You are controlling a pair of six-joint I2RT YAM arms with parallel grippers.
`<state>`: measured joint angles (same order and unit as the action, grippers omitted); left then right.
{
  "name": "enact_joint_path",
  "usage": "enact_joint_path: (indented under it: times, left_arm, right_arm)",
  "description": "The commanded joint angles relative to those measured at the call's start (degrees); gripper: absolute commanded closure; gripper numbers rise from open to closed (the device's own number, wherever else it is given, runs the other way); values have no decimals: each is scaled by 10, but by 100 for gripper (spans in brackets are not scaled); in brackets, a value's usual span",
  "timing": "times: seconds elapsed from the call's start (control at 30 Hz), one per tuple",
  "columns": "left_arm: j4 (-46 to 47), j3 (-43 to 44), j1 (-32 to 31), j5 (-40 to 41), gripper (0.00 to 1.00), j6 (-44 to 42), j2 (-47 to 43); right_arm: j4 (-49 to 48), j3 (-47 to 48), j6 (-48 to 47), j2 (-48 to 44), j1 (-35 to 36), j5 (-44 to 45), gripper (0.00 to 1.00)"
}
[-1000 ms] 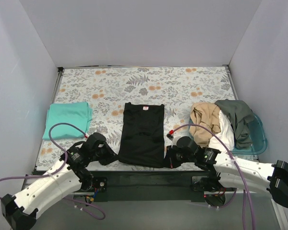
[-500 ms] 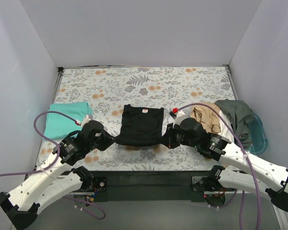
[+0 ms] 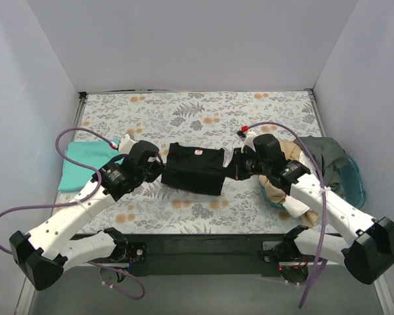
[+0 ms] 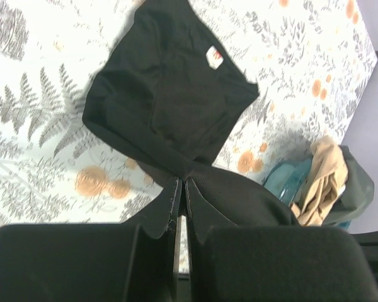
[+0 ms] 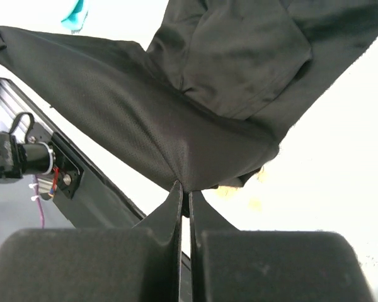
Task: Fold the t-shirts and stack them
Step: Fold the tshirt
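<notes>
The black t-shirt [image 3: 196, 169] with a red-white neck label lies mid-table, its lower half lifted and folded up toward the collar. My left gripper [image 3: 160, 166] is shut on its left bottom corner [image 4: 179, 179]. My right gripper [image 3: 232, 168] is shut on its right bottom corner [image 5: 184, 182]. Both hold the hem well above the cloth. A folded teal t-shirt [image 3: 79, 165] lies at the left. Tan [image 3: 279, 190], white [image 3: 295, 207] and grey [image 3: 322, 161] t-shirts are heaped at the right.
The translucent teal basket [image 3: 352, 186] stands at the right edge under the heap. White walls close in the left, back and right sides. The black front rail [image 3: 203, 246] runs along the near table edge.
Both grippers have carried the black t-shirt's bottom hem away from the near edge toward the collar, folding the shirt to about half its length. Both arms have stretched forward.
</notes>
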<state>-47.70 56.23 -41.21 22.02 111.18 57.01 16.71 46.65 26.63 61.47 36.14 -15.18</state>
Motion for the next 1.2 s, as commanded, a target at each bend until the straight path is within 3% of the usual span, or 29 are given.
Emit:
enact_joint_path:
  times: [0.0, 0.23, 0.37, 0.63, 0.87, 0.9, 0.97, 1.0, 1.03, 1.07, 1.1, 1.13, 1.17]
  left_arm:
    - [37, 43, 17, 53, 100, -24, 31]
    - [120, 73, 137, -69, 100, -97, 126]
    - [176, 93, 159, -98, 100, -125, 188]
    - [191, 179, 205, -129, 100, -149, 342]
    - [212, 232, 247, -184, 100, -173, 467]
    - [206, 256, 251, -190, 90, -179, 498]
    - [203, 272, 261, -196, 83, -186, 520]
    - [204, 284, 264, -207, 69, -195, 539]
    - [208, 293, 266, -214, 59, -205, 547]
    - [199, 302, 266, -215, 47, -208, 554]
    - [191, 310, 267, -208, 30, -206, 557]
    - [191, 310, 269, -211, 26, -210, 554]
    - [191, 307, 268, -215, 22, -213, 550]
  right_arm:
    - [-33, 45, -28, 33, -33, -71, 99]
    - [-42, 92, -41, 114, -84, -122, 99]
    - [-51, 120, -47, 163, -111, -151, 99]
    - [-71, 191, -60, 318, -169, -216, 99]
    - [-76, 265, -59, 434, -186, -207, 99]
    - [-76, 273, -62, 452, -187, -202, 99]
    - [-75, 300, -65, 472, -192, -190, 99]
    - [-74, 307, -66, 492, -197, -187, 99]
    - [-74, 316, -69, 500, -199, -189, 90]
    - [-73, 331, -72, 507, -201, -192, 62]
    - [-71, 338, -81, 513, -201, -194, 49]
    - [-69, 346, -87, 515, -201, -196, 40]
    - [-63, 355, -89, 513, -201, -197, 11]
